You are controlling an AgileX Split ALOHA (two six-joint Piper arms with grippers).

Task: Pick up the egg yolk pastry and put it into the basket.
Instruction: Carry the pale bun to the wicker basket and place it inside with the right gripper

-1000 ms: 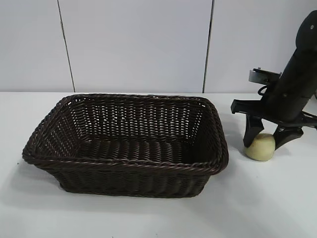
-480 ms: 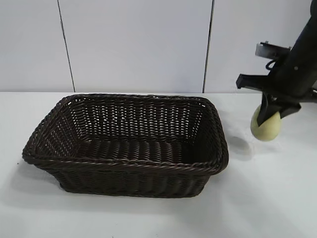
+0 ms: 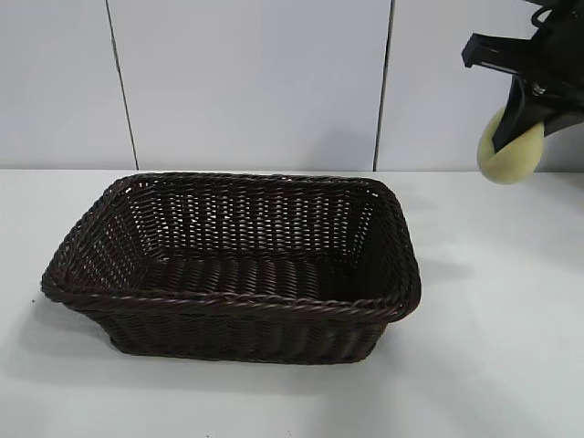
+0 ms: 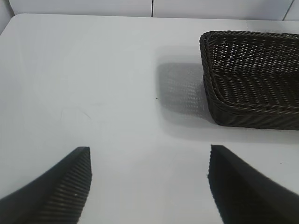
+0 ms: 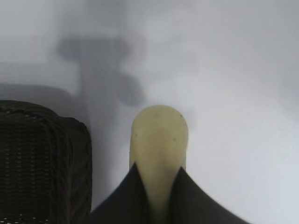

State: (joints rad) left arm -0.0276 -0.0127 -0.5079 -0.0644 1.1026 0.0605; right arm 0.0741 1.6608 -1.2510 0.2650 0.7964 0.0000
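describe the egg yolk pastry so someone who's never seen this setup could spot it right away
Start at the big dark brown wicker basket on the white table, then look up and to its right. There the right gripper holds the egg yolk pastry in the air, clear of the table. It is the only small, smooth, pale yellow lump in view.

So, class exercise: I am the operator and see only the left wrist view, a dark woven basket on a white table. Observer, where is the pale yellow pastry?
Observer: The small pale yellow egg yolk pastry is clamped in the right tool, high above the white table.
Operator: Is it over the basket?
Observer: No. In the exterior view it hangs beyond the right end of the dark brown woven wicker basket.
Operator: Anything inside the basket?
Observer: Nothing; only bare weave shows.
Operator: And my own tool?
Observer: The left tool stands open, holding nothing.
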